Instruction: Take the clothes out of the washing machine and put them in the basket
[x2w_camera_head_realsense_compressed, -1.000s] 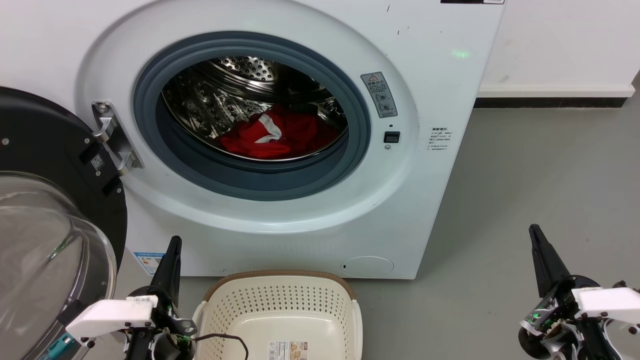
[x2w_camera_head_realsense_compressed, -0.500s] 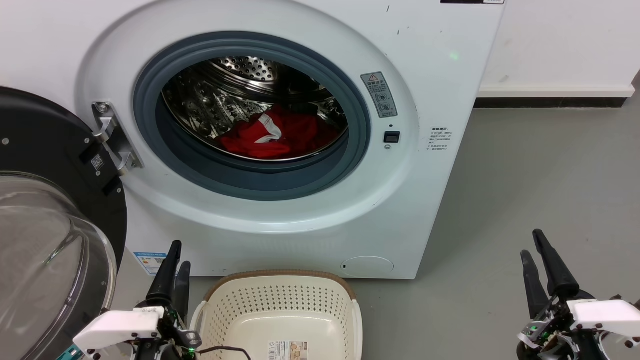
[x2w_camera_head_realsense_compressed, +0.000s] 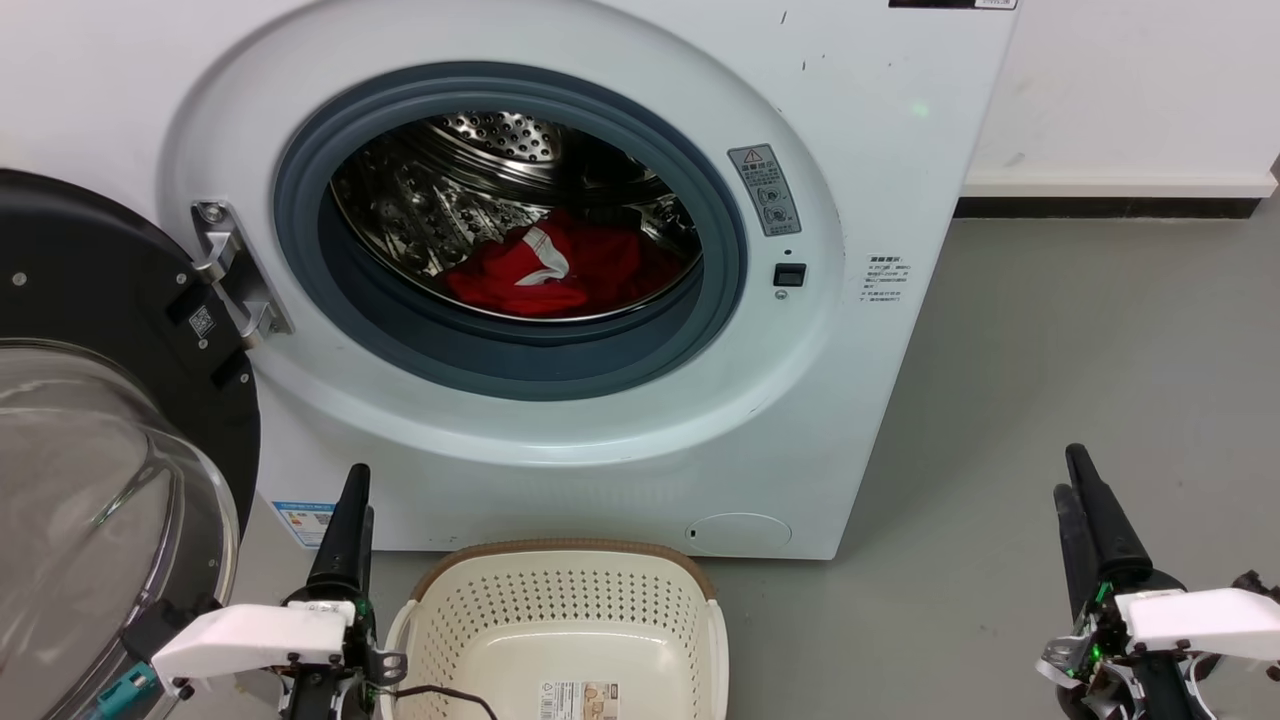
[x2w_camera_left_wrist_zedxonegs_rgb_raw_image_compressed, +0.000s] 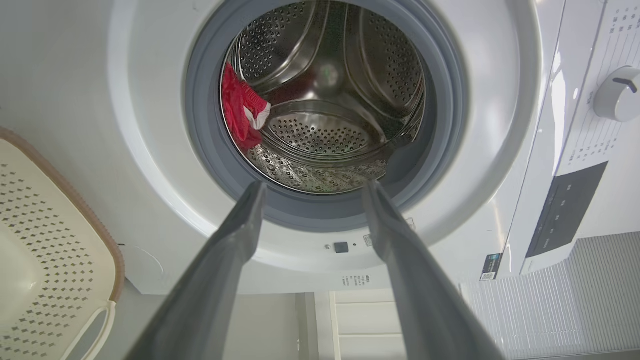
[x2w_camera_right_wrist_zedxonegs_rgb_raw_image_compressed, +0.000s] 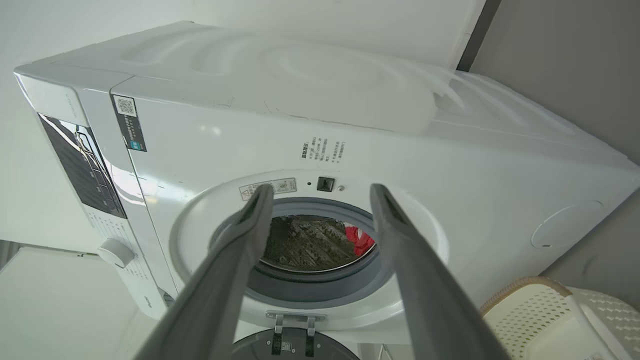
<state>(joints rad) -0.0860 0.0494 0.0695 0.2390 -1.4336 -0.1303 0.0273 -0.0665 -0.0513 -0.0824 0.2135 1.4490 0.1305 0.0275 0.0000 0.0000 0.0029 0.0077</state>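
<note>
Red clothes (x2w_camera_head_realsense_compressed: 590, 270) lie partly hidden deep inside the washing machine (x2w_camera_head_realsense_compressed: 880, 130).

The washing machine (x2w_camera_head_realsense_compressed: 880, 150) is viewed downward from the head; its drum (x2w_camera_left_wrist_zedxonegs_rgb_raw_image_compressed: 320, 135) is faced from low and nearby by both wrist views, and shared by all 3.

Left of the basket (x2w_camera_head_realsense_compressed: 570, 548), the left gripper (x2w_camera_head_realsense_compressed: 360, 492) is showing long dark tapered fingers (x2w_camera_head_realsense_compressed: 345, 545), a white screw-studded housing (x2w_camera_head_realsense_compressed: 250, 635), a teal plug (x2w_camera_head_realsense_compressed: 127, 690) and a looping black cable (x2w_camera_head_realsense_compressed: 452, 690). Right of it, the right gripper (x2w_camera_head_realsense_compressed: 1067, 470) is wearing matching white casing (x2w_camera_head_realsense_compressed: 1190, 610), a green light (x2w_camera_head_realsense_compressed: 1097, 592) glowing.
</note>
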